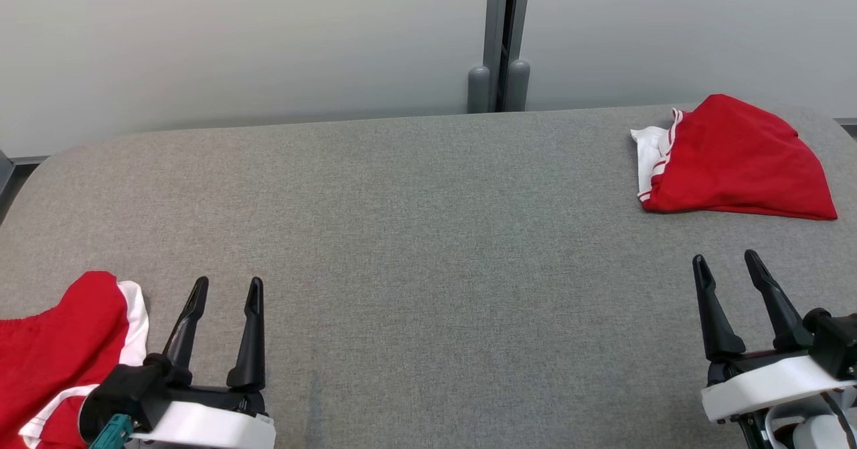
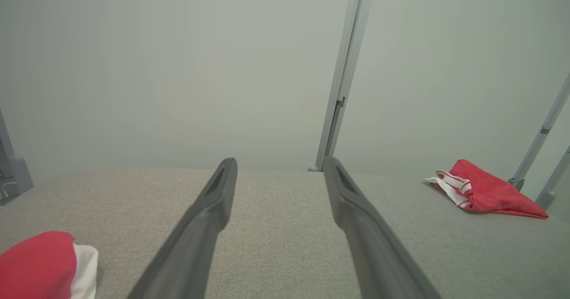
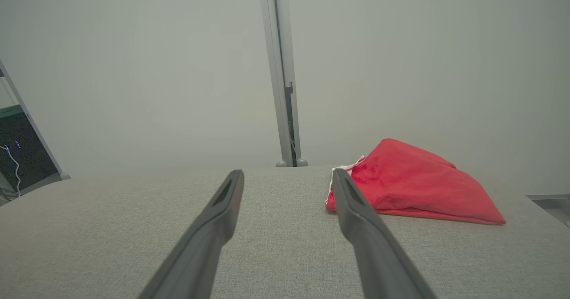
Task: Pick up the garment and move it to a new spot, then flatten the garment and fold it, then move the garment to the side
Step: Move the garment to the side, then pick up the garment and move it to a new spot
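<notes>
Two garments: both red with white trim, both lying on the table (image 1: 428,235), well apart from each other.
Near garment (image 1: 53,342): at the near left corner, crumpled and partly cut off by the edge of the head view. A white band runs along its right side. In the left wrist view the near garment (image 2: 38,263) lies low at the left.
Left gripper (image 1: 228,282): just to the right of the near garment, at the near edge of the table. It is released: the two dark fingers stand apart with nothing between them and point to the far side. The fingers do not touch the cloth. Whether the black wrist part touches it, I cannot tell.
Left wrist view: the left gripper (image 2: 279,161) is spread above the grey table cover.
Table: grey woven cover with rounded far corners.
Post (image 1: 499,41): grey and upright, behind the middle of the far edge, against a pale wall (image 1: 234,34).
Right gripper (image 1: 724,256): at the near right, also released, fingers apart and holding nothing. They point toward the far garment but stay apart from it.
Far garment (image 1: 736,161): at the far right corner, folded into a flat bundle. The red part is on top and a white striped part sticks out at its left side. In the right wrist view the far garment (image 3: 414,183) lies beyond the right finger (image 3: 356,214).
</notes>
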